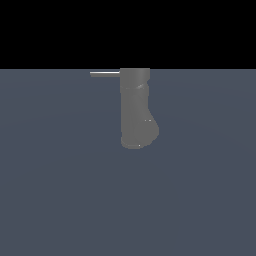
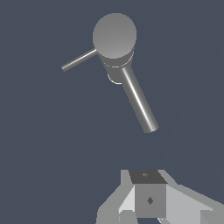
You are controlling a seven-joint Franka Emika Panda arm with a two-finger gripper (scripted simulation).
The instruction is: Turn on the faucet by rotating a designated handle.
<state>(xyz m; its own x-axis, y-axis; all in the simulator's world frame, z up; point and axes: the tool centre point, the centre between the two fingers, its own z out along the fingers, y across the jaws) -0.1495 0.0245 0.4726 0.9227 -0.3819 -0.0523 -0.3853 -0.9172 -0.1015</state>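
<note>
Jutting level toward the exterior view's left, the handle [image 1: 105, 74] leaves the upright faucet [image 1: 136, 107]; fingers' [image 2: 151, 199] state unclear.

One faucet [image 1: 135, 112] stands on the one surface [image 1: 60, 190]. It carries one handle [image 1: 105, 74] (the thin rod jutting sideways near the top) and, in the wrist view, one thicker spout [image 2: 139, 100]. One claw [image 2: 148, 201] shows there too.

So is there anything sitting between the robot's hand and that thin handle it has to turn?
Nothing visible. In the wrist view only bare floor lies between the hand and the handle, which juts sideways from the faucet. The thicker spout points elsewhere.
</note>
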